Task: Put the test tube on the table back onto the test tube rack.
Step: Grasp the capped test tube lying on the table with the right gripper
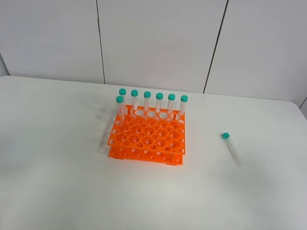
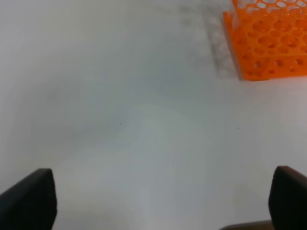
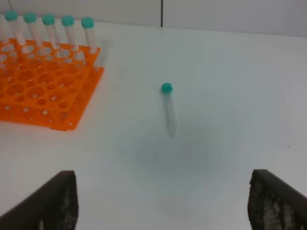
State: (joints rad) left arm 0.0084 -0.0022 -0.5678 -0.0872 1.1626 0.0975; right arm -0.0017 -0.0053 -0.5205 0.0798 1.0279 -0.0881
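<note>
The test tube (image 1: 232, 148) lies flat on the white table (image 1: 41, 153), to the right of the orange test tube rack (image 1: 148, 139), its teal cap pointing away from me. It also shows in the right wrist view (image 3: 169, 108), ahead of my right gripper (image 3: 165, 196), which is open and empty. The rack shows there too (image 3: 43, 86). My left gripper (image 2: 160, 196) is open and empty over bare table, with a corner of the rack (image 2: 268, 43) ahead of it. Neither gripper appears in the exterior high view.
Several identical teal-capped tubes (image 1: 152, 101) stand upright along the rack's back row and far left corner, and also show in the right wrist view (image 3: 48, 28). A white panelled wall (image 1: 156, 33) stands behind the table's far edge.
</note>
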